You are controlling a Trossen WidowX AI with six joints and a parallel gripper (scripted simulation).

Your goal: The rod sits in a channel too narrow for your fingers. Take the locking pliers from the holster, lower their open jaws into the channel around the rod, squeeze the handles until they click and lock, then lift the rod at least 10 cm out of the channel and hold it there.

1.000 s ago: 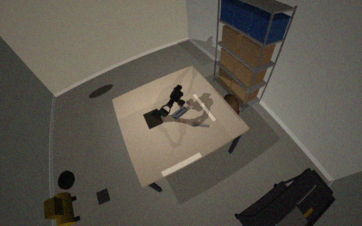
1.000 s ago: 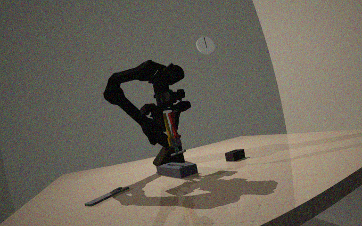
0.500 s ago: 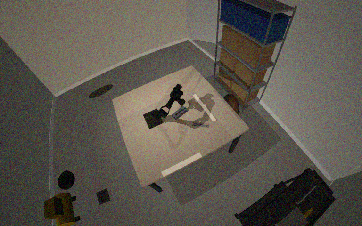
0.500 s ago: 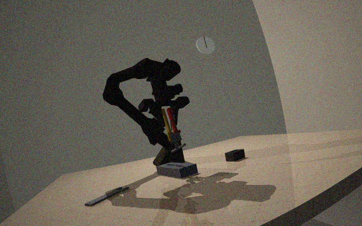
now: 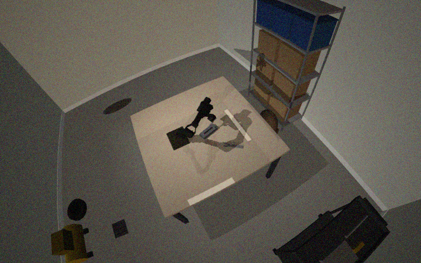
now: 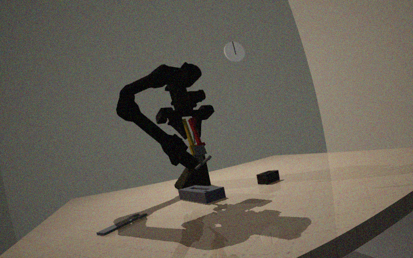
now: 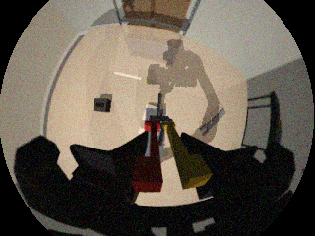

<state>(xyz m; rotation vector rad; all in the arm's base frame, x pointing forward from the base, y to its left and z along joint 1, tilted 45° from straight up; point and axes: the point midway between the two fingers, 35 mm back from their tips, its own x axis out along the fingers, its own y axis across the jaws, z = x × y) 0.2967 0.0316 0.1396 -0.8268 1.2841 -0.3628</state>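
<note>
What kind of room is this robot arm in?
Probably a workshop or storeroom: a metal shelf unit holds brown boxes and blue bins, and the arm stands on a big wooden table.

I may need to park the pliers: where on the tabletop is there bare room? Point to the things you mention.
Bare wood shows between the slotted block (image 5: 205,133) (image 6: 207,196) and the small dark box (image 6: 267,177) (image 7: 102,104), and across the tabletop (image 5: 174,186) (image 6: 350,170) toward the long pale strip (image 5: 211,191). It is crowded under the pliers (image 6: 194,135) (image 7: 194,169), around the block and arm base (image 5: 174,141).
</note>
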